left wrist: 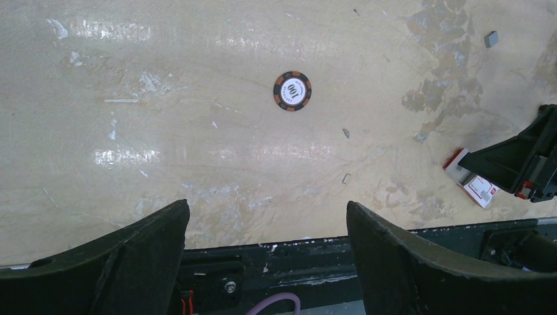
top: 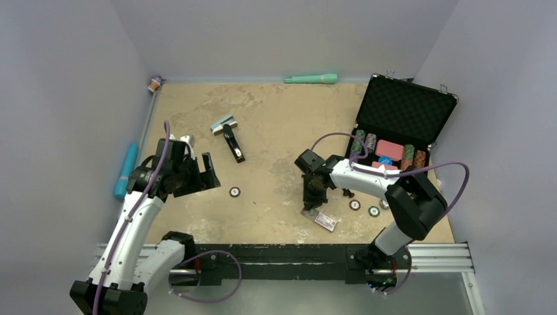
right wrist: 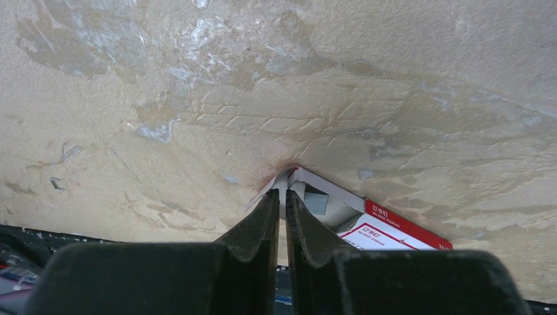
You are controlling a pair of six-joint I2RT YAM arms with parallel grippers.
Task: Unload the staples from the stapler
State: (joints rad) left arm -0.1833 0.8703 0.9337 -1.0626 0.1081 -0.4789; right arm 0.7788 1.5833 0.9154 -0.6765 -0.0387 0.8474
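- My left gripper (top: 205, 176) (left wrist: 266, 210) hangs over the table (top: 282, 118) with its fingers spread wide and nothing between them.
- My right gripper (top: 309, 207) (right wrist: 280, 193) points straight down, its fingers drawn almost together with only a thin slit left. The tips sit at the open flap of the staple box (top: 326, 222) (left wrist: 471, 180) (right wrist: 387, 226). I cannot tell whether anything thin is pinched there.
- The stapler (top: 233, 143) lies flat on the table, at about 1 o'clock from my left gripper and 10 o'clock from my right, well apart from both. In the top view its length runs from 11 to 5 o'clock.
- A small teal-and-white object (top: 223, 125) sits at the stapler's far end. I cannot tell whether it touches or lies just beside.
- A poker chip (top: 234, 191) (left wrist: 292, 90) lies at 4 o'clock from my left gripper, between my two grippers and nearer the left.
- A second chip (top: 355, 205) and a third chip (top: 374, 211) lie at 3 o'clock from my right gripper, beside that arm.
- The open chip case (top: 407, 105) stands at 2 o'clock from my right gripper, with stacks of chips in its tray.
- A teal cylinder (top: 311, 79) rests along the far edge at 12 o'clock. A blue tube (top: 126, 170) lies at 9 o'clock from my left arm.
- The poker chip reads "100".
- The staple box is red and white. Its red band carries white print too small for me to read.
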